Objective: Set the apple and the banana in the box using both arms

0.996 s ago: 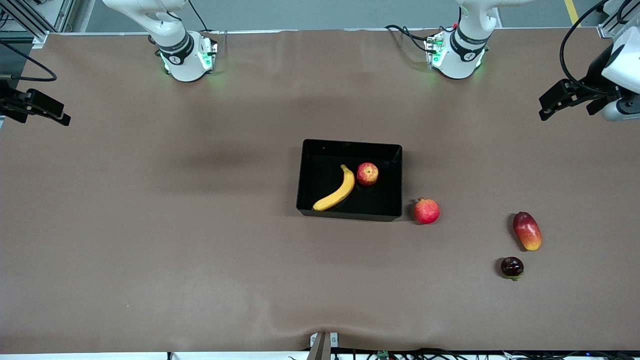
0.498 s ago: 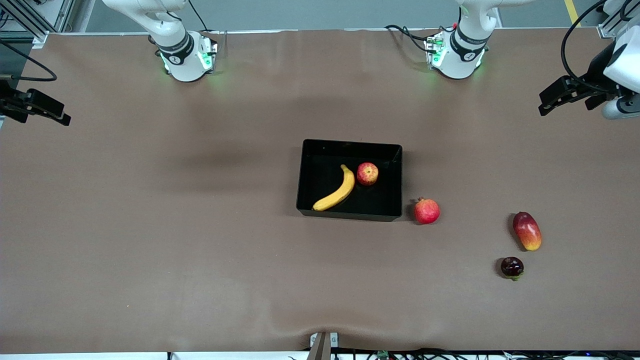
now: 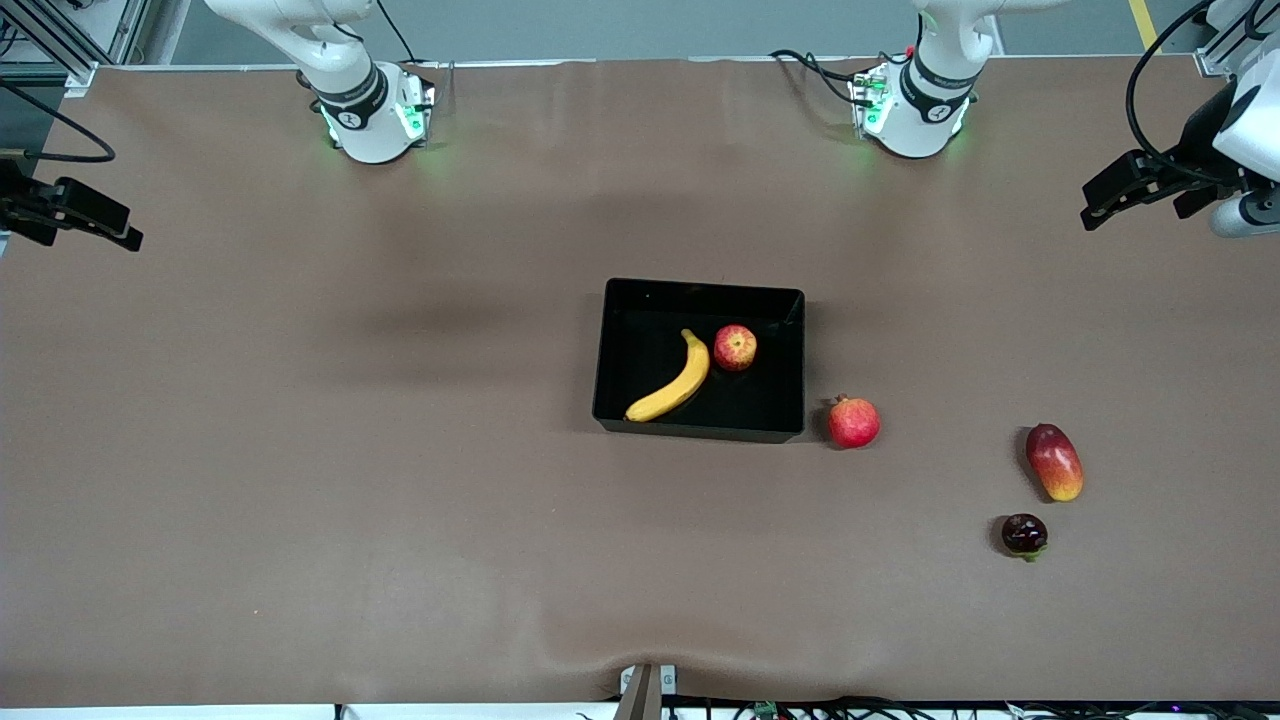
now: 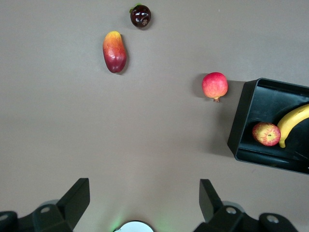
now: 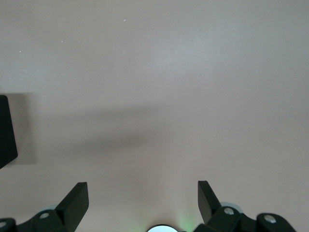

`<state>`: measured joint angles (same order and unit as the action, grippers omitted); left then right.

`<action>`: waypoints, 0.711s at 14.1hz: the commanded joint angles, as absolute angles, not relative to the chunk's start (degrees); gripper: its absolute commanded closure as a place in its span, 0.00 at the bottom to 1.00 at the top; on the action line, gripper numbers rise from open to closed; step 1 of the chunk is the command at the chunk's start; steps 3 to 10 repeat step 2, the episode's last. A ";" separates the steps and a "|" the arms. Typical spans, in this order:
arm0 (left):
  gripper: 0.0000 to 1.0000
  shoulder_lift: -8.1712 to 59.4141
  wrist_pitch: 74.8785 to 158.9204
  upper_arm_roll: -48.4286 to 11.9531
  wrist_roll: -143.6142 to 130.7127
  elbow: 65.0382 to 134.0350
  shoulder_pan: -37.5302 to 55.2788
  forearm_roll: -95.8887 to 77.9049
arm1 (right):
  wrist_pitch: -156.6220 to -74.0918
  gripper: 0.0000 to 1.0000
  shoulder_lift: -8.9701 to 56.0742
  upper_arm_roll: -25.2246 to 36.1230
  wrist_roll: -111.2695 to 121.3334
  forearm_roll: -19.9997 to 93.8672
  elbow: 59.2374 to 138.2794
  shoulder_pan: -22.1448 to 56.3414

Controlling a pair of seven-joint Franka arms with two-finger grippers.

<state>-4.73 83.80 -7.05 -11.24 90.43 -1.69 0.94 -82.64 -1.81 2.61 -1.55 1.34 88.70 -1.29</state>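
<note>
Both fruits already lie in the box [image 3: 700, 295]: banana [image 3: 672, 381] and apple [image 3: 735, 347] rest on its black floor, apple just beside the banana's upper tip, toward the left arm's end of the box. Banana's long axis runs diagonally, from the box's near corner at the right arm's end up toward the box middle. The left wrist view confirms it, with apple [image 4: 266, 134] and banana [image 4: 293, 124] inside the box wall [image 4: 243, 116].

Left tool [image 3: 1112, 190] hangs over the bare surface [image 3: 300, 450] well apart from the box, out at the left arm's end; fingers [image 4: 75, 199] spread apart, nothing between them. Right tool [image 3: 95, 218] hangs over the surface well apart from the box at the right arm's end; fingers [image 5: 76, 199] also spread, empty. Only a sliver of box [image 5: 7, 130] shows in the right wrist view.

Key relation: the box sits between the two tools, each arm pulled out to its own end, the left clearly nearer. Judgement: task looks done, no grasp left to make; both arms wait.

Off-task fruit outside the box: pinkish-red round fruit [image 3: 853, 421] just beside the box's near corner at the left arm's end, mango-like fruit [image 3: 1054, 461] and dark small fruit [image 3: 1024, 534] farther out from the box toward that same end and nearer the camera.
</note>
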 commanded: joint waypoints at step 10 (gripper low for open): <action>0.00 -3.96 82.71 -6.86 -10.64 88.16 -1.93 0.61 | -81.83 0.00 -1.32 1.93 -0.88 2.37 87.63 -2.29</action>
